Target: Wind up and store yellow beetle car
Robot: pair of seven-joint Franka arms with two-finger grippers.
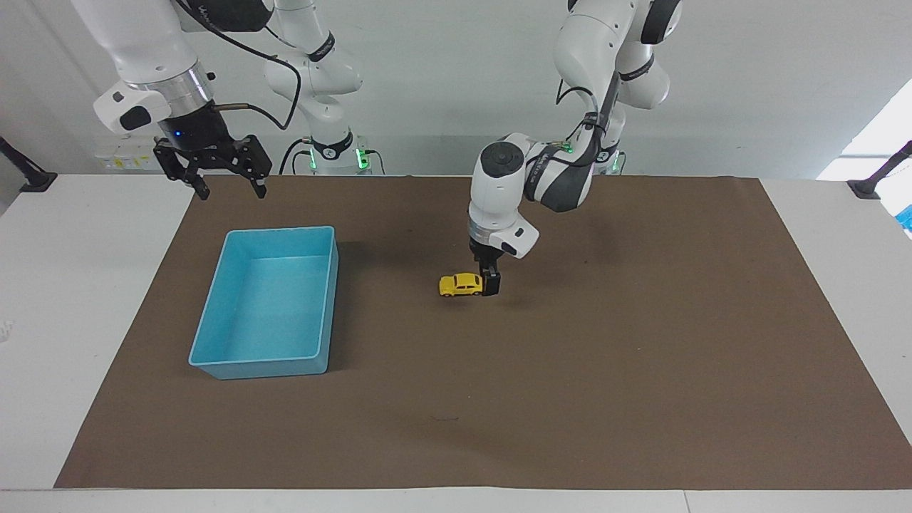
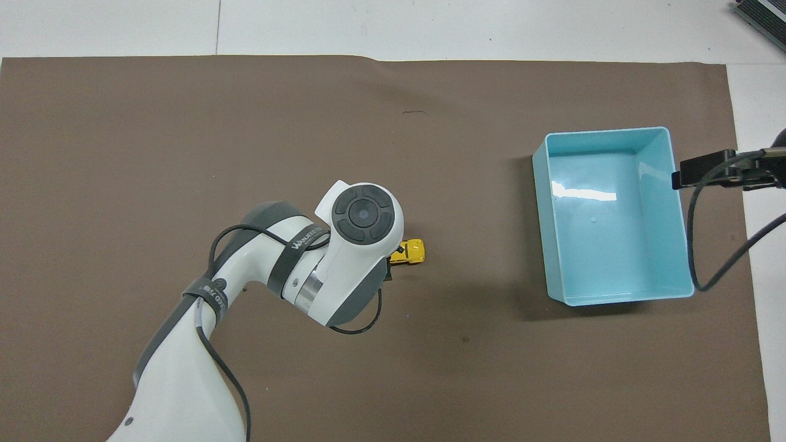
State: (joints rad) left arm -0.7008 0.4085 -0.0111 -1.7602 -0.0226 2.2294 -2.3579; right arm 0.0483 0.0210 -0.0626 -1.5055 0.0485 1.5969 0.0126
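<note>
Where the left pincer [image 1: 490, 285] descends, yellow beetle car [image 1: 460, 285] half hidden overhead.

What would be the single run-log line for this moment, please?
left tool: open, coming down above end of yellow beetle car | car: on mat, not lifted | right tool: open, waiting near blue bin | bin: empty

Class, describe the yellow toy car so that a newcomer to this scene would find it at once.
Start at the brown mat covering the table, then find the blue bin toward the right arm's end. Near the mat's middle, beside that bin, sits the yellow beetle car, with the left gripper above one end. It is the only yellow thing there.
</note>
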